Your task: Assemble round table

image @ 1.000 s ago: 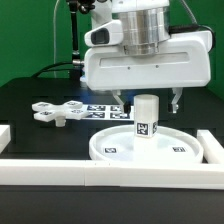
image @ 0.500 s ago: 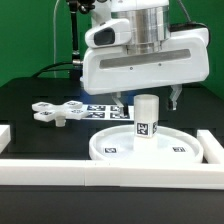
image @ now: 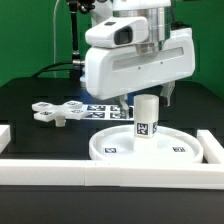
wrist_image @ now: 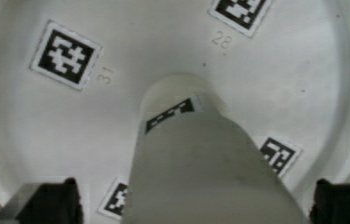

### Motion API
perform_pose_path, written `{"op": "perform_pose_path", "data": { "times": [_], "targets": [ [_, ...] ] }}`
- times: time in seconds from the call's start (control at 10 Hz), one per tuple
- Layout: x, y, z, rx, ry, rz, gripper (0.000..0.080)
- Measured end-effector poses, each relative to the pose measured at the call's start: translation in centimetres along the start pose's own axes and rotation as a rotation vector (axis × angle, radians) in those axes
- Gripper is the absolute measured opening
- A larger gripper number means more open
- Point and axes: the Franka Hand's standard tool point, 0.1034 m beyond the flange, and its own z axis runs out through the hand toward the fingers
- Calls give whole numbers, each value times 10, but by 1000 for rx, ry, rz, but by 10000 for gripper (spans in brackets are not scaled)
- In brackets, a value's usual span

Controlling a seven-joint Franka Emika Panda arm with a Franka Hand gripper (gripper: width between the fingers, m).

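Plainly, no brand or readable word shows anywhere; the only printing is black-and-white square tags and small grey numbers. In the exterior view two tags sit on the side of the short cylindrical leg [image: 146, 118], and two more lie flat on the floor of the large rimmed round disc [image: 95, 150]. The wrist view shows further tags on the disc [wrist_image: 47, 110] and one on the leg [wrist_image: 198, 165]. Faint grey numbers stand beside two disc tags.

The leg is white plastic and stands upright near the middle of the disc. The disc lies flat on the black counter [image: 25, 122], just behind the front white border rail [image: 100, 172]. The cross-shaped base piece [image: 58, 112], also white and tagged, lies apart toward the exterior view's left, beside the marker board [image: 100, 107].

The end effector [image: 148, 93] hangs directly over the leg's top. In the wrist view its dark fingertips [wrist_image: 47, 200] stand spread, one on either side of the leg, gripping nothing.
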Motion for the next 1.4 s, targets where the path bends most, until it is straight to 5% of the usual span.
{"op": "perform_pose_path", "data": {
  "times": [0.4, 1.0, 1.4],
  "targets": [
    [-4, 5, 1, -9, -12, -228, 649],
    [0, 0, 2, -66, -109, -879, 649],
    [-1, 1, 3, -72, -157, -1127, 649]
  ]
}}
